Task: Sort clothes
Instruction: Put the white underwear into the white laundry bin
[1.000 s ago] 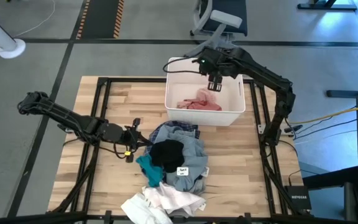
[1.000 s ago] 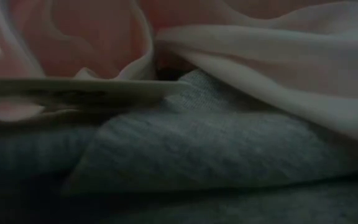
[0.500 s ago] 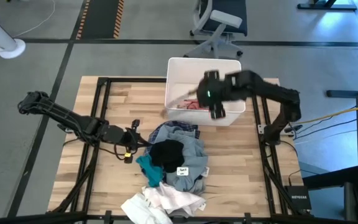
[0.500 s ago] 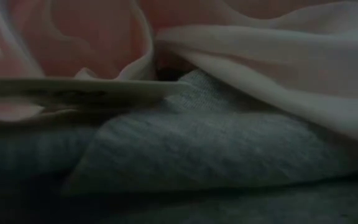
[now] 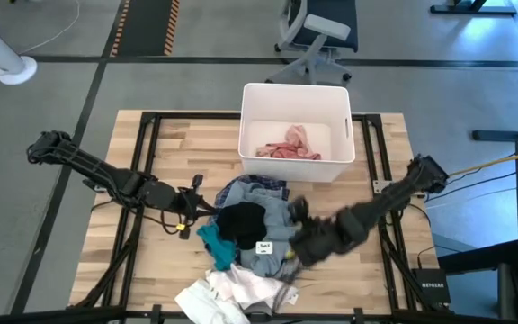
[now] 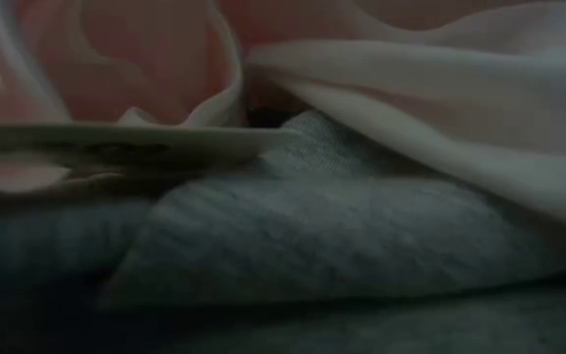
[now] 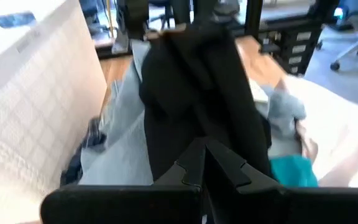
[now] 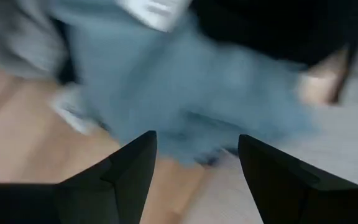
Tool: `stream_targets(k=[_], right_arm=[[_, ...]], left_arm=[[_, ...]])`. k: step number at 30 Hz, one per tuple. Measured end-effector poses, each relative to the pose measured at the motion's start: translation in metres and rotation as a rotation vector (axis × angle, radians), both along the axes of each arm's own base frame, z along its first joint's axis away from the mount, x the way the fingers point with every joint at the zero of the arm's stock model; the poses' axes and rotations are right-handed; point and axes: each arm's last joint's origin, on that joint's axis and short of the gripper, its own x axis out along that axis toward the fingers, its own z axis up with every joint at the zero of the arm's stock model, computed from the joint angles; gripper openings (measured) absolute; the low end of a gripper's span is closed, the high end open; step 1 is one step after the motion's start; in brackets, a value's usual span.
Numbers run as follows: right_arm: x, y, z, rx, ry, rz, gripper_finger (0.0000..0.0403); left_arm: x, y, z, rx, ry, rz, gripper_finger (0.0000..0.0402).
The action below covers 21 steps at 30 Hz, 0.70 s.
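Observation:
The clothes lie in a heap on the wooden table: a black garment (image 5: 241, 220), a light blue-grey one (image 5: 279, 227) with a white tag (image 5: 263, 247), a teal one (image 5: 214, 243), a dark plaid one (image 5: 252, 185) and a white one (image 5: 234, 288). A pink garment (image 5: 288, 146) lies in the white bin (image 5: 248, 117). My right gripper (image 5: 297, 241) hangs open over the heap's right edge, above the blue-grey cloth (image 8: 185, 93). My left gripper (image 5: 192, 200) is shut just left of the heap, pointing at the black garment (image 7: 191, 93).
The bin stands at the table's far edge, behind the heap. Bare wood lies left of the heap under my left arm and along the right edge (image 5: 376, 261). Pale and grey cloth (image 6: 342, 236) right at the lens fills the low view.
My right gripper has swung quickly from above the bin toward the table's near edge and down, and now hangs over the right side of the heap. The pink garment has stayed in the bin. The heap has not moved.

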Motion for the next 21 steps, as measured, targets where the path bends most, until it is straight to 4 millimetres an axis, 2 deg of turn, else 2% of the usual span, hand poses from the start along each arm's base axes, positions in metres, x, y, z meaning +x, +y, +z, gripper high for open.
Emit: stream_targets(k=[3,6,10,14,17,21], right_arm=[[-0.014,0.022,-0.033,0.042,-0.017,0.004,0.0246],[-0.034,0.041,-0.057,0.089,-0.016,-0.029,0.0246],[-0.051,0.061,-0.088,0.266,-0.029,-0.057,0.0246],[-0.038,0.071,-0.111,0.443,-0.167,-0.03,0.0246],[-0.02,0.066,-0.129,0.456,-0.2,-0.005,0.0246],[0.009,0.049,-0.15,0.367,-0.2,0.014,0.0246]], left_arm=[[0.002,-0.001,0.007,-0.035,-0.072,0.002,0.0],[0.003,-0.001,0.009,-0.059,-0.091,0.006,0.0],[0.002,-0.001,0.008,-0.097,-0.078,0.019,0.0],[0.002,-0.001,0.008,-0.145,-0.077,0.033,0.0],[0.002,-0.001,0.008,-0.18,-0.071,0.045,0.0],[0.002,-0.001,0.008,-0.217,-0.07,0.055,0.0]])
